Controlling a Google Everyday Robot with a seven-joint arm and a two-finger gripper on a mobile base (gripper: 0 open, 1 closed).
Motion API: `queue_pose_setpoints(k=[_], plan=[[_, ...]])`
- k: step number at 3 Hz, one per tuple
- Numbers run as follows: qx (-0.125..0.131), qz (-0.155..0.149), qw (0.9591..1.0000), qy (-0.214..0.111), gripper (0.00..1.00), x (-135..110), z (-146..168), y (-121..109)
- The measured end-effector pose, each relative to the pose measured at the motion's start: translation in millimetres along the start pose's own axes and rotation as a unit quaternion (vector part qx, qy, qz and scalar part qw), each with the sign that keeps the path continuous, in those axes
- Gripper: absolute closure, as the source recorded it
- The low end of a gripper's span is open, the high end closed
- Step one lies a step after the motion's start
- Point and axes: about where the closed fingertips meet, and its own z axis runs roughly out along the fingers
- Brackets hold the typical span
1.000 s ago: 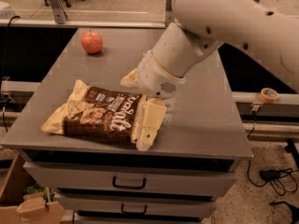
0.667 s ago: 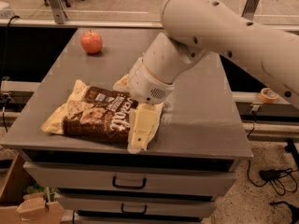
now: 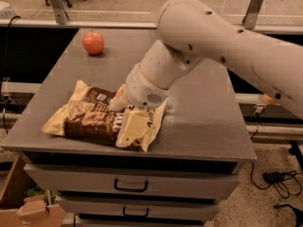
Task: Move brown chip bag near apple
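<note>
The brown chip bag (image 3: 90,122) lies crumpled at the front left of the grey table (image 3: 203,122), its cream ends pointing left and right. My gripper (image 3: 119,118) is down on the bag's middle, over the dark brown part, and its wrist covers some of the bag. The bag's right cream end is folded up beside the gripper. The apple (image 3: 93,42), red-orange with a short stem, sits at the far left corner of the table, well apart from the bag.
The table is a cabinet with drawers (image 3: 131,186) under its front edge. My white arm (image 3: 227,37) reaches in from the right over the table's middle. A cardboard box (image 3: 33,212) stands on the floor at the lower left, cables (image 3: 279,178) at the lower right.
My gripper has moved left and down onto the bag's middle. The bag is more crumpled and its right end has lifted.
</note>
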Motion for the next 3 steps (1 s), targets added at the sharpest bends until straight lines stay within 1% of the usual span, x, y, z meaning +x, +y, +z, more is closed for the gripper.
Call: queue_pose_setpoints(k=[1,2,3], plan=[[0.009,0.005,0.9999,-0.008,0.62,0,-8,-2],[0.024,0.006,0.9995,-0.019,0.85,-5,-25,-4],[0.045,0.002,0.9983,-0.036,1.0,-15,-48,-8]])
